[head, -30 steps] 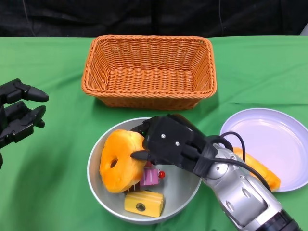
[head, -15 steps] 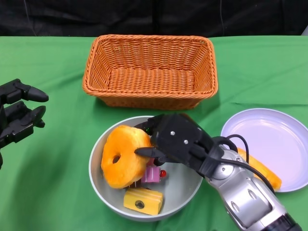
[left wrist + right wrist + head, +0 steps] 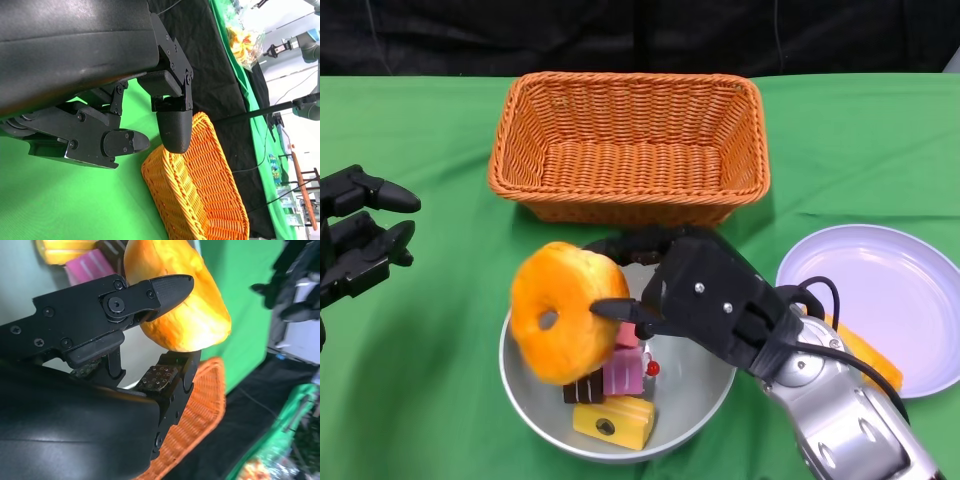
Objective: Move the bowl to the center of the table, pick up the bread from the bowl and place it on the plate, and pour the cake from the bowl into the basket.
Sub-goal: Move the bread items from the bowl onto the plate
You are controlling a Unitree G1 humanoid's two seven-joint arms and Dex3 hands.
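Now the right hand [image 3: 705,300] pinches the ring-shaped bread [image 3: 563,312] between thumb and fingers, holding it above the left part of the bowl [image 3: 710,395]. The plate [image 3: 880,300] lies to its right, near this arm. The left hand [image 3: 360,240] stays far off, fingers apart, holding nothing.

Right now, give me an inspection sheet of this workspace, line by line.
Surface: green cloth table.
Job's things: orange ring-shaped bread lifted above the grey round bowl; pink cake piece, brown piece and yellow block lie in the bowl; orange wicker basket behind the bowl holds nothing; pale round plate at right.
Clutter: orange piece at the plate's near rim.
Hands: right hand pinches the bread; left hand holds nothing, fingers apart.
Cables: black cable looped at the right wrist.
Surroundings: black backdrop.
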